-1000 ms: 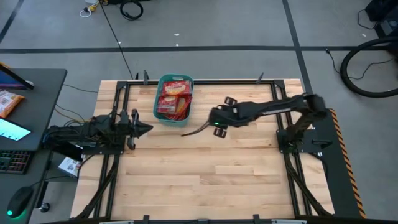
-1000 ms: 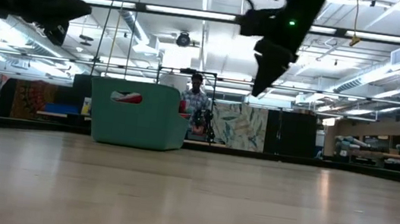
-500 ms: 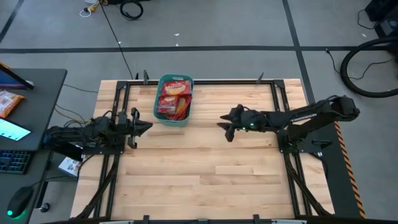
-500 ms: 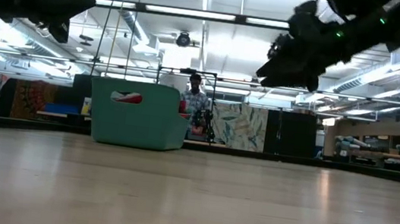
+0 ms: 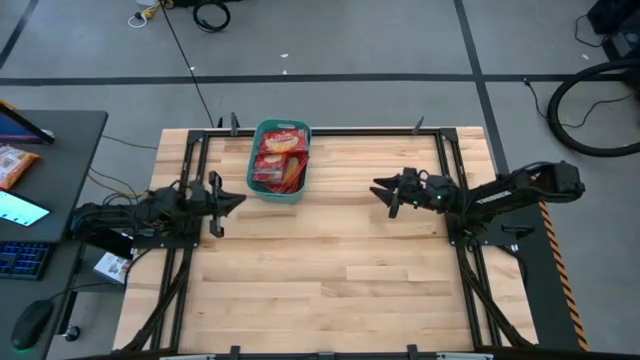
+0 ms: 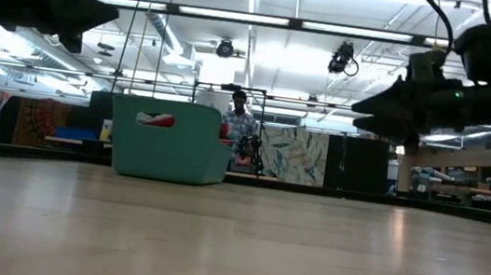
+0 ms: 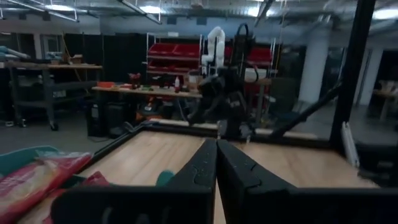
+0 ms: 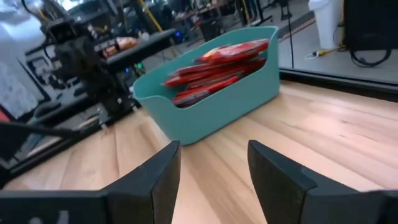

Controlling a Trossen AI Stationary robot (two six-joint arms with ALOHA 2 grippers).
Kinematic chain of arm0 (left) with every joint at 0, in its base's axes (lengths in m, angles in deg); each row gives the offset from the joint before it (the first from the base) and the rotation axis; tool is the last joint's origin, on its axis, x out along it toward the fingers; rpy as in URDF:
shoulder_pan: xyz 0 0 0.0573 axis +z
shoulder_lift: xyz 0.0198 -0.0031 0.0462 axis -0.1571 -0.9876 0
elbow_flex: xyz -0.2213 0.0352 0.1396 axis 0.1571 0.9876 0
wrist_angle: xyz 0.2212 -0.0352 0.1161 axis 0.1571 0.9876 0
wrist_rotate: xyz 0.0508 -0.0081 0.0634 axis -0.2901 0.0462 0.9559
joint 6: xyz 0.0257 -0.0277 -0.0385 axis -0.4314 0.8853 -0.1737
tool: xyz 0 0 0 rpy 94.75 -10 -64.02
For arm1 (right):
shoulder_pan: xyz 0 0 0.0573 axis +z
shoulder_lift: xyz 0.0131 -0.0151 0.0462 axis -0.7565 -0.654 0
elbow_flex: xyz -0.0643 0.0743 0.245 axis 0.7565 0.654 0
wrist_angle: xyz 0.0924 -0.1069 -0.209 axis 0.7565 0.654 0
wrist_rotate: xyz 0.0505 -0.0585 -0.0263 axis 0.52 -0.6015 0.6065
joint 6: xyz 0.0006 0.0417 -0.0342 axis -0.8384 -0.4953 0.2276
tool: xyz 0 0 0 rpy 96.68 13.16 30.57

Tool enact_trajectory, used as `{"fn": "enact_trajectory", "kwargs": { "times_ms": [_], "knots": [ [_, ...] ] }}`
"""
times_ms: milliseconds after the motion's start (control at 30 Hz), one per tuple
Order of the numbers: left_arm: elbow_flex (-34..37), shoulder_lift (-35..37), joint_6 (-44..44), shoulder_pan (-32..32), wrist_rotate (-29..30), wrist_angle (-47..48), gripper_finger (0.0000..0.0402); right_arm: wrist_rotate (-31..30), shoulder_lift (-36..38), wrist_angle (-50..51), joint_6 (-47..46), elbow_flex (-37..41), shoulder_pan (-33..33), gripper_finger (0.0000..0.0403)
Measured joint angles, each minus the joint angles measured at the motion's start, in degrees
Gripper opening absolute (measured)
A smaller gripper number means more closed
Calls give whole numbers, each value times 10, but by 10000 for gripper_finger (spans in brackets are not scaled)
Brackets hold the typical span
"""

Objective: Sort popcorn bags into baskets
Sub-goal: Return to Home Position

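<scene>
The red popcorn bags (image 5: pixel 280 155) lie stacked in the teal bin (image 5: pixel 250 172), so both arms hang clear (sorting looks finished). The right gripper (image 5: pixel 383 194) has its jaws wide and empty; the left gripper (image 5: pixel 237 200) has its jaws pressed together.

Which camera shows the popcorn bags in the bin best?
High view: it looks straight down on the popcorn bags in the bin. Right wrist shows them edge-on; left wrist and low view, only slivers.

- Both arms: matte blk, slim links w/ chunkier joint housings.
- Left arm (image 5: pixel 130 218): loose blk cables bunched at base end.
- Right arm (image 5: pixel 510 185): small green LEDs on wrist housing; thin blk cable looped above.
- Left end effector (image 7: pixel 216 146), right end effector (image 8: pixel 212 149): two flat, tapered dark fingers each.
</scene>
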Motion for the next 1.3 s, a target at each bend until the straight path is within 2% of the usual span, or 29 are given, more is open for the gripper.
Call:
{"fn": "enact_trajectory", "kwargs": {
  "times_ms": [133, 367, 500, 667, 1300],
  "knots": [
    [0, 0, -22, 0, 0, 5, 15, 1, 0, -61, -5, 37, -18, 191],
    [0, 0, -53, 0, -32, -61, 13, 10, 3, -108, 36, 40, -22, 191],
    [0, -1, -61, 0, -32, -60, 13, -42, 3, -120, 64, 40, -22, 191],
    [0, -1, -84, 0, -29, -57, 13, -109, 3, -122, 36, 40, -22, 191],
    [0, -1, -66, 0, -28, -57, 13, -109, 3, -121, 40, 40, -22, 193]
  ]
}}
